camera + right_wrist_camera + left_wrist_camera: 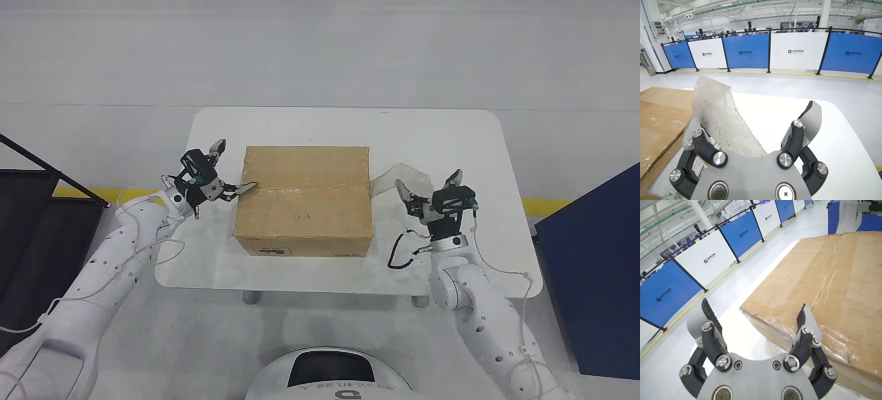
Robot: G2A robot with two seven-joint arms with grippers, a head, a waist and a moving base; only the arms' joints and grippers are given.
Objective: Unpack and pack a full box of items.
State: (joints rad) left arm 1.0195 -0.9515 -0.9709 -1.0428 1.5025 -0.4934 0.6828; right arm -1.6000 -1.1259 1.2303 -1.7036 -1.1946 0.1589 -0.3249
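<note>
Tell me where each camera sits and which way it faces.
Top view: above the arms, looking down on white rounded table and closed brown cardboard box; both arms, left gripper, right gripper show.
Left wrist view: behind its open gripper, facing the box's taped corner.
Right wrist view: behind its open gripper, facing translucent tape strip.
Shared: the box.

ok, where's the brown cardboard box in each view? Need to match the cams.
Top view: the brown cardboard box sits mid-table, between the two arms.
Left wrist view: the box has a taped corner just ahead of the open left claw.
Right wrist view: the box is beside the open right claw, by the clear peeled tape strip.
Shared landmark: the white rounded table.
</note>
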